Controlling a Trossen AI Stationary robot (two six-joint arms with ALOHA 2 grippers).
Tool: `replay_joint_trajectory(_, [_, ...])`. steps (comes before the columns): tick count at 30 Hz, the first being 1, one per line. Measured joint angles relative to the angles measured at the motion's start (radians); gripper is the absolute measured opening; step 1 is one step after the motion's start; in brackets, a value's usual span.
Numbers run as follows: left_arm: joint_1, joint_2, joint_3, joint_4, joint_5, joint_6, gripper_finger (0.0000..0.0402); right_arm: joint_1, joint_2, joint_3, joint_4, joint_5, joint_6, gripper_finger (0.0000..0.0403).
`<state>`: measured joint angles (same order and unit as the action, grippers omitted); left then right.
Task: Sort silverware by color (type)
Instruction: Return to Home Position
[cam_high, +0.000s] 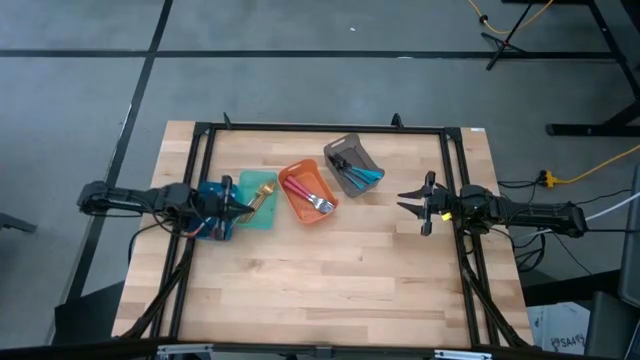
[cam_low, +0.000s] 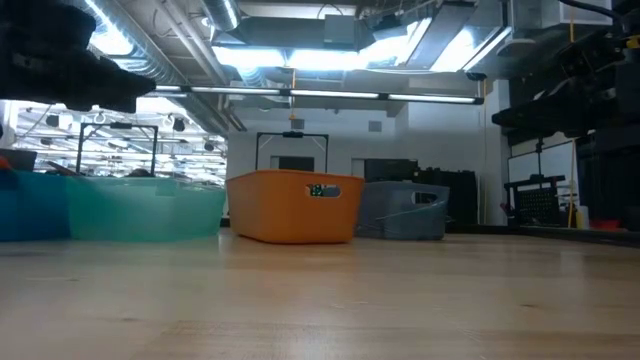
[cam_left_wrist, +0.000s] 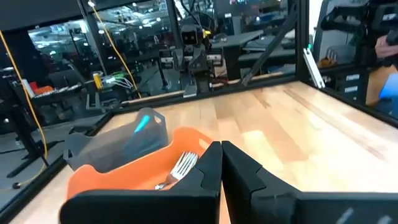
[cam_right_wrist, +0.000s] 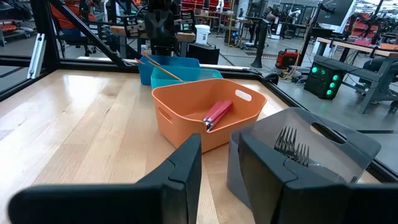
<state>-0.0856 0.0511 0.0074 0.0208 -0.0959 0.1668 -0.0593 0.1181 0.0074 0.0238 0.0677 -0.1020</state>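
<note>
Four bins stand in a row across the table's middle: blue (cam_high: 212, 200), teal (cam_high: 258, 200), orange (cam_high: 307, 192) and grey (cam_high: 352, 165). The silverware lies in them. Red-handled forks (cam_right_wrist: 217, 113) are in the orange bin (cam_right_wrist: 208, 115), and blue-handled pieces (cam_high: 366, 178) in the grey bin (cam_right_wrist: 298, 162). A gold-handled piece (cam_high: 262, 196) leans out of the teal bin. My left gripper (cam_high: 243, 206) hangs shut above the blue and teal bins, with nothing between its fingers (cam_left_wrist: 208, 168). My right gripper (cam_high: 408, 203) stands open at the table's right, clear of the grey bin.
A black frame (cam_high: 330, 128) runs along the table's far and side edges. Bare wood (cam_high: 330, 280) stretches from the bins to the near edge. In the low view the bins (cam_low: 293, 205) stand side by side at mid-table.
</note>
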Motion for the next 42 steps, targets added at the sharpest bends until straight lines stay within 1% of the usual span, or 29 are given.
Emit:
replay_joint_trajectory(6, [0.000,0.056,0.000,0.000,0.000,-0.056,0.0000,0.000,0.000,0.000,0.000,0.000,0.000,0.0104])
replay_joint_trajectory(9, [0.000,0.074,0.000,0.000,0.000,-0.058,0.0000,0.000,0.000,0.000,0.000,0.000,0.000,0.0104])
replay_joint_trajectory(23, [0.000,0.071,0.000,0.004,-0.003,-0.057,0.0000,0.000,0.000,0.000,0.000,0.000,0.000,0.0104])
replay_joint_trajectory(33, [0.000,0.071,0.000,0.021,-0.082,-0.059,0.0000,0.000,0.000,0.000,0.001,0.000,0.000,0.0104])
replay_joint_trajectory(42, [0.000,0.071,0.000,0.048,-0.084,-0.051,0.0000,0.000,0.000,0.000,0.002,0.000,0.000,0.0104])
